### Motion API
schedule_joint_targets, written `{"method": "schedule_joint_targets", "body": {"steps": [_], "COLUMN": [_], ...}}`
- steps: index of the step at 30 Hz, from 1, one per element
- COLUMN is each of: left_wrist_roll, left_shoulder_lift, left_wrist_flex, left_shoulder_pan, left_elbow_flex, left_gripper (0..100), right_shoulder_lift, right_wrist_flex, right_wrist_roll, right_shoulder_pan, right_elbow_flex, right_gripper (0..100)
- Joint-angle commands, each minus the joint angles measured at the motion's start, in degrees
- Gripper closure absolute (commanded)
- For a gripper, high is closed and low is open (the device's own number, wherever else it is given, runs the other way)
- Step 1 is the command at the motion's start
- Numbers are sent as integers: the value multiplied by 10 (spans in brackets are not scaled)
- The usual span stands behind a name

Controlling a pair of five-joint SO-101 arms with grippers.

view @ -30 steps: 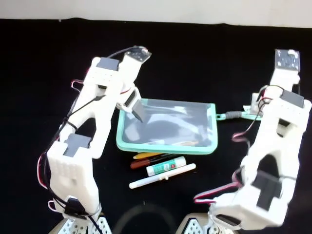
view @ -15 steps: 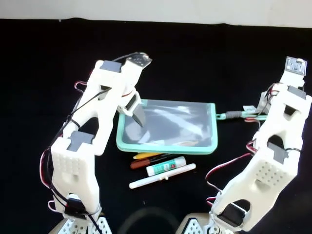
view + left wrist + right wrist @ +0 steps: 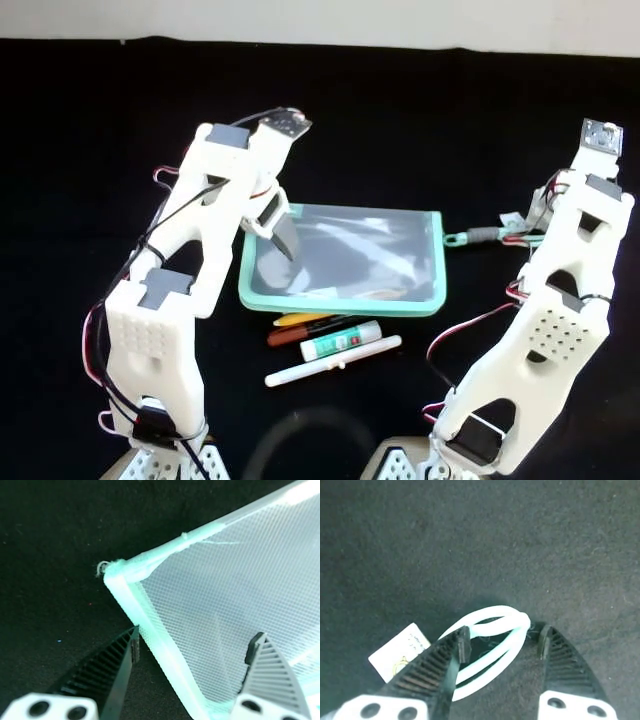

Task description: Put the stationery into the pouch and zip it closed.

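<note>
A clear mesh pouch (image 3: 340, 255) with a mint-green border lies flat mid-table, a thin tan item showing inside near its front edge. In front of it lie an orange pen (image 3: 300, 319), a dark marker (image 3: 318, 329), a glue stick (image 3: 341, 343) and a white pen (image 3: 333, 362). My left gripper (image 3: 283, 238) stands open at the pouch's left end; its fingers straddle the pouch's border (image 3: 150, 630) by a corner. My right gripper (image 3: 502, 640) is open around the white cord loop (image 3: 492, 630) of the zipper pull (image 3: 478, 237), off the pouch's right side.
A small white tag (image 3: 400, 650) lies beside the cord loop. The table is covered in black cloth (image 3: 420, 130), with a pale wall strip behind. Both arms' bases stand at the front edge, either side of the stationery.
The right arm has changed pose: its wrist went slightly right, and its lower links swung toward the back. The left arm shifted only a little. The pouch and stationery stayed put.
</note>
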State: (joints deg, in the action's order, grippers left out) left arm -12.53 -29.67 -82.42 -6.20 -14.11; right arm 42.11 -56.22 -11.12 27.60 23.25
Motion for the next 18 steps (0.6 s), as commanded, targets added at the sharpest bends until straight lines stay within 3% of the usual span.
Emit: {"method": "schedule_joint_targets", "body": {"steps": [1, 10, 18], "left_wrist_roll": [3, 3, 3], "left_shoulder_lift": [2, 1, 1], "left_wrist_flex": [4, 3, 3], "left_shoulder_pan": [-3, -3, -6], "left_elbow_flex": [-17, -16, -16], "left_gripper": [652, 652, 652], "right_shoulder_lift": [-2, 1, 11], "right_wrist_flex": [-31, -88, -61], "right_wrist_roll": [3, 3, 1], "right_shoulder_pan": [17, 52, 22], "right_elbow_flex": [30, 42, 29], "right_gripper": [764, 764, 777]}}
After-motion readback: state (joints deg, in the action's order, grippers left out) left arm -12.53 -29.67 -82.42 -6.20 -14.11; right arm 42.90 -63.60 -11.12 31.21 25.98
